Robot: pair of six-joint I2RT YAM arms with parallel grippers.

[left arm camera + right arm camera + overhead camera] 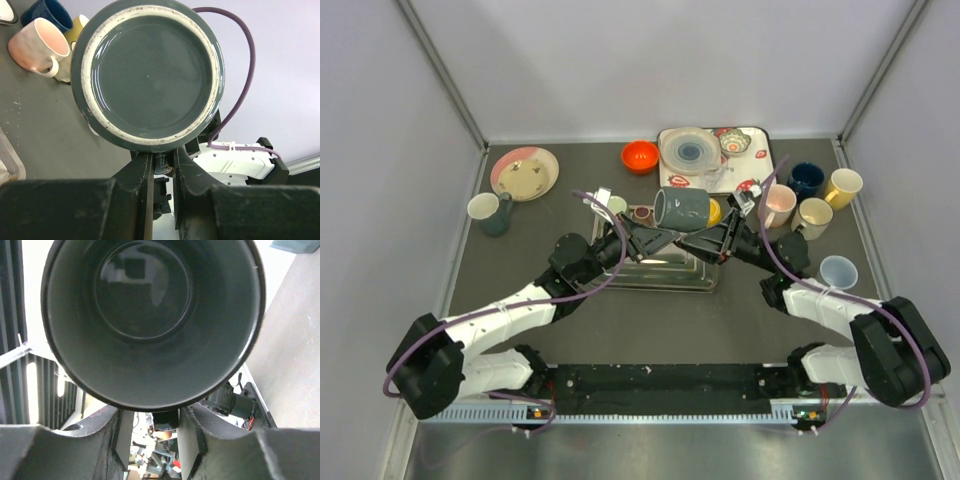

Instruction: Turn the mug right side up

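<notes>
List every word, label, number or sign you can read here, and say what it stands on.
No text can be read in any view.
The grey mug: its base, close in the left wrist view, bears no stamp or mark.
The tray: pictures only, no letters to be made out.
The plate: markings too small to tell.

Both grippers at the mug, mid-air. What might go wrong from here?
The grey mug hangs on its side above the metal tray, gripped by the left gripper at one narrow spot; it may swivel or drop. The right gripper sits at the rim; a poor bite could slip on release.
</notes>
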